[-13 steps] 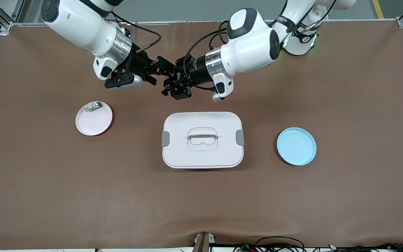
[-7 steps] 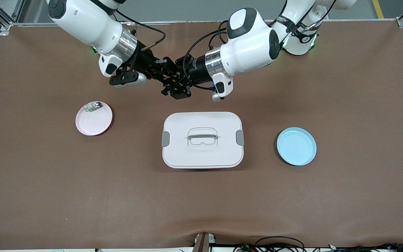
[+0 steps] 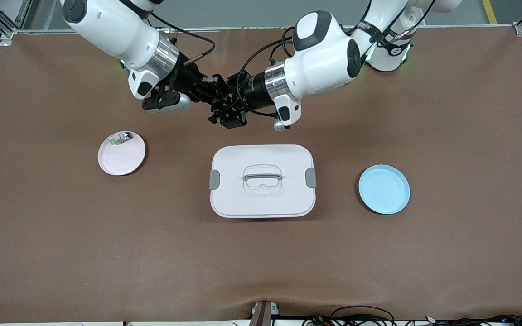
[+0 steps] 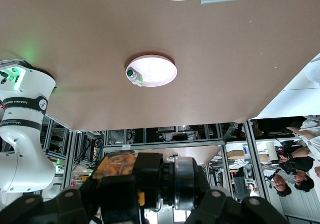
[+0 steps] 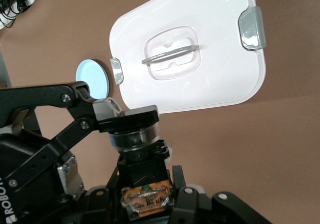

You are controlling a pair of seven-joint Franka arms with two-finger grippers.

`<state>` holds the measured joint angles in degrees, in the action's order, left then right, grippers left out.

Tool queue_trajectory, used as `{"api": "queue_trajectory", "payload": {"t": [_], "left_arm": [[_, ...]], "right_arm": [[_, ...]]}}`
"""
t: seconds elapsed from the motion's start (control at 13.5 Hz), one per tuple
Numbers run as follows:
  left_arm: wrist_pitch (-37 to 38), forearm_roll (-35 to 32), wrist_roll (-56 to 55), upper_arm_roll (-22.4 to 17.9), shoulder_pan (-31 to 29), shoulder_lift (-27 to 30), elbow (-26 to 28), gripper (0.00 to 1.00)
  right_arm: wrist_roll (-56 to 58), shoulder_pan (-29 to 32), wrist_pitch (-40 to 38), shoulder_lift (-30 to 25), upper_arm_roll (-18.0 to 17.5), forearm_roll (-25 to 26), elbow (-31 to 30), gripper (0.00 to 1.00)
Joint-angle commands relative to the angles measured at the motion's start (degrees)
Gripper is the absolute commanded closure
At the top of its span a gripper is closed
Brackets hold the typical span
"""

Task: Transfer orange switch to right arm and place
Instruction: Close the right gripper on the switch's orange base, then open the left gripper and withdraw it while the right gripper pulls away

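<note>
Both pincers apparently clamping switch (image 5: 145,199), brown tabletop (image 3: 447,113)

The brown table cover (image 3: 447,113) looks like matt cloth. The white rectangular lidded box (image 3: 262,199) and the pale blue round plate (image 3: 384,189) appear as smooth plastic, the pink round plate (image 3: 123,159) faintly glossy.
</note>
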<state>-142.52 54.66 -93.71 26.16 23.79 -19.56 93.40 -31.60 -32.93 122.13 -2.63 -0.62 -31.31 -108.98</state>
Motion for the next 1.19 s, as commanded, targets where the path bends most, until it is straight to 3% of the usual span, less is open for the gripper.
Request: {"api": "queue_trajectory", "payload": {"t": [0.0,0.07,0.15,0.45,0.59,0.74,0.89,1.11], "left_arm": [[-1.0,-1.22,-1.22,-0.05,0.55,0.05,-0.5,0.52],[-1.0,-1.22,-1.22,-0.05,0.55,-0.03,-0.5,0.38],[-1.0,-1.22,-1.22,-0.05,0.55,0.05,-0.67,0.0],[-1.0,-1.22,-1.22,-0.05,0.47,0.14,-0.76,0.0],[-1.0,-1.22,-1.22,-0.05,0.2,0.4,-0.76,0.0],[-0.91,-1.22,-0.87,-0.14,-0.32,0.67,-0.67,0.0],[1.09,-3.4,-0.69,-0.32,-1.64,1.8,-0.5,0.0],[9.08,-9.19,-0.6,-0.32,-5.76,4.17,-1.02,0.0]], "right_arm": [[-0.84,-0.38,0.04,-0.8,0.27,0.55,-0.53,1.0],[-0.58,-0.38,0.04,-0.71,0.18,0.81,-0.44,1.0],[-0.49,-0.38,-0.04,-0.71,0.27,1.34,-0.27,1.0],[0.39,-0.29,-0.22,-0.09,0.27,1.95,0.61,1.0],[6.43,0.23,-2.84,0.61,0.35,5.19,1.93,1.0],[20.88,1.72,-6.44,1.05,0.79,9.24,3.33,1.0],[33.64,4.36,-10.31,0.88,0.88,9.95,3.43,1.0],[54.83,7.52,-14.09,0.52,0.97,18.28,3.43,1.0]]}}
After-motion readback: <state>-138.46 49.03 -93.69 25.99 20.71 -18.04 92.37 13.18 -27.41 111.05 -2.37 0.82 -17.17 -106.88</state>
